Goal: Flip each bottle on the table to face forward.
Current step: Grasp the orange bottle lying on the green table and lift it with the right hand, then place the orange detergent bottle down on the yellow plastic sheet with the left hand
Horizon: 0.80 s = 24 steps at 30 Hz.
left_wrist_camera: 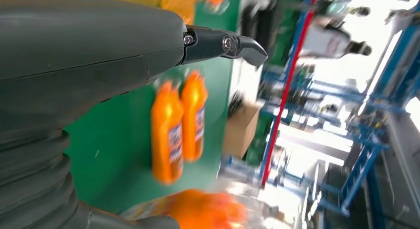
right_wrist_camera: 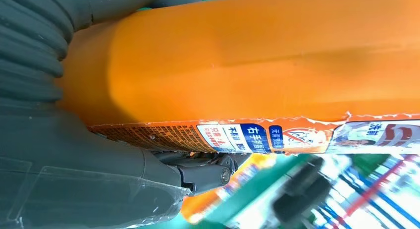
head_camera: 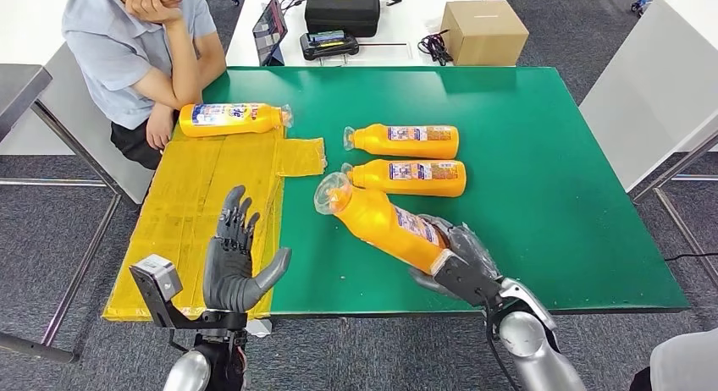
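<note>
Presently the right hand [head_camera: 457, 260] grips the base end of an orange bottle [head_camera: 385, 224], fingers wrapped around the body, the bottle raised off the green table [head_camera: 550, 196] at a slant with its clear-capped neck pointing up and toward the left; the right wrist view confirms a firm wrap, with a finger under the torn edge of the printed label. The step in hand appears to be the passing of this bottle to the left hand. To do it well, the wrist should bring the bottle's neck to the open left hand while the grip holds at the base, the left fingers should close round the free end, and release should wait until they hold it firmly, since a bottle let go early may fall. The left hand [head_camera: 237, 260] holds nothing, fingers spread wide and upright, hovering over the yellow sheet [head_camera: 199, 205] at the table's left edge, near enough to take the neck end. Beyond the held bottle, two more bottles lie side by side mid-table, a near one [head_camera: 406, 178] and a far one [head_camera: 405, 141], labels up. A fourth bottle [head_camera: 230, 119] lies at the far end of the yellow sheet, beside a seated person [head_camera: 135, 52].
</note>
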{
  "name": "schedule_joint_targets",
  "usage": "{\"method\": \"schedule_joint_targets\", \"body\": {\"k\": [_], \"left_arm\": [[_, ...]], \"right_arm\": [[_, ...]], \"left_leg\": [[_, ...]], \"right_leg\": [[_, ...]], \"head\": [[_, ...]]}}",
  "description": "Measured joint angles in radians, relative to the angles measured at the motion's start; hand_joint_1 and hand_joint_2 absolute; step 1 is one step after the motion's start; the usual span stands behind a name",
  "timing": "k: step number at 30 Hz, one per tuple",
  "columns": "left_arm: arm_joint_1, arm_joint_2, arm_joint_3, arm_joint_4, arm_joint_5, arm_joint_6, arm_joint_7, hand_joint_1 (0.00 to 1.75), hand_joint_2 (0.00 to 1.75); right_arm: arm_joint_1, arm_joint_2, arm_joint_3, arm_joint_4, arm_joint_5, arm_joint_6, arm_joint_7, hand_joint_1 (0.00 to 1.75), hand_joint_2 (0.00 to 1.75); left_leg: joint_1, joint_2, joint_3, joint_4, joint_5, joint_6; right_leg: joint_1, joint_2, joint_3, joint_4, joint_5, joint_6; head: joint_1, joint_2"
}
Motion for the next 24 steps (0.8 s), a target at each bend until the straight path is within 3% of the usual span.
{"method": "schedule_joint_targets", "body": {"k": [7, 12, 17, 24], "left_arm": [[0.022, 0.004, 0.009, 0.117, 0.07, -0.161, 0.018, 0.0, 1.75], [0.024, 0.008, 0.006, 0.154, 0.094, -0.19, 0.019, 0.0, 1.75], [-0.033, 0.022, -0.061, 0.325, 0.182, -0.329, -0.003, 0.0, 1.75], [-0.097, 0.024, -0.099, 0.378, 0.157, -0.306, -0.027, 0.0, 1.75]], "right_arm": [[-0.022, 0.031, 0.021, -0.029, -0.053, 0.012, -0.036, 1.75, 1.75], [-0.023, 0.035, 0.031, -0.03, -0.064, 0.019, -0.045, 1.75, 1.75], [-0.04, 0.069, 0.113, -0.002, -0.116, 0.045, -0.092, 1.74, 1.75], [-0.093, 0.104, 0.181, 0.086, -0.082, 0.035, -0.073, 1.75, 1.75]], "left_leg": [[0.0, 0.0, 0.0, 0.0, 0.0, 0.0], [0.0, 0.0, -0.001, 0.0, 0.0, 0.0], [0.0, 0.0, -0.002, 0.0, 0.0, 0.0], [0.0, 0.0, -0.002, 0.0, 0.001, 0.0]], "right_leg": [[0.0, 0.0, 0.0, 0.0, 0.0, 0.0], [0.0, 0.0, -0.001, 0.0, 0.0, 0.0], [0.0, 0.0, -0.002, 0.0, 0.0, 0.0], [0.0, 0.0, -0.002, 0.0, 0.0, 0.0]], "head": [[0.0, 0.0], [0.0, 0.0], [0.0, 0.0], [0.0, 0.0]]}}
